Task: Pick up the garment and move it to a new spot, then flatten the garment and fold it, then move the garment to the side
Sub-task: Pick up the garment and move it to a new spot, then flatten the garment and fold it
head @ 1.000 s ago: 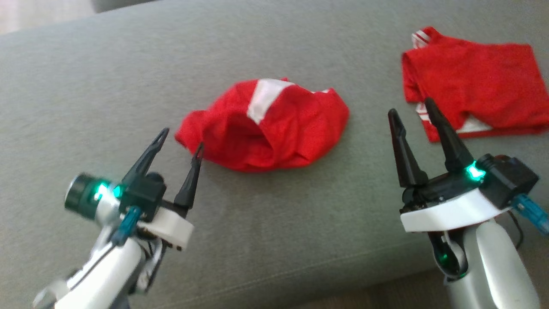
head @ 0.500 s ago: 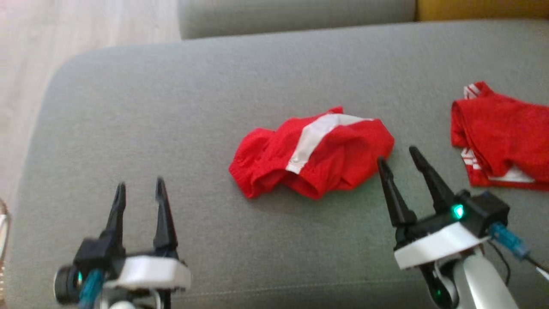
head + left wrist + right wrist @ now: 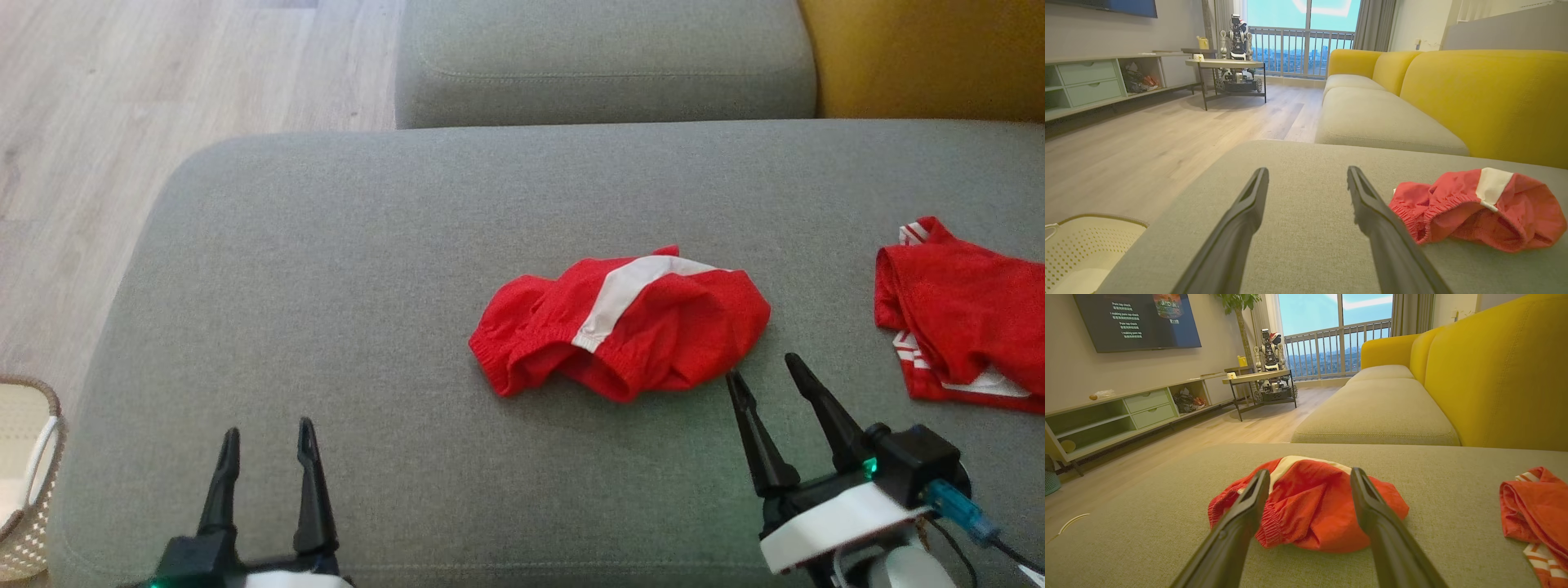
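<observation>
Soft, light, limp red garment (image 3: 645,327) bunched mid-cushion (image 3: 326,269). Best pinched at elastic waistband (image 3: 522,363), thicker there. L gripper (image 3: 269,428) & R gripper (image 3: 761,367) spread wide, empty.

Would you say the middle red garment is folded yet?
Not folded: the garment lies bunched in a heap on the cushion, waistband gaping.
</observation>
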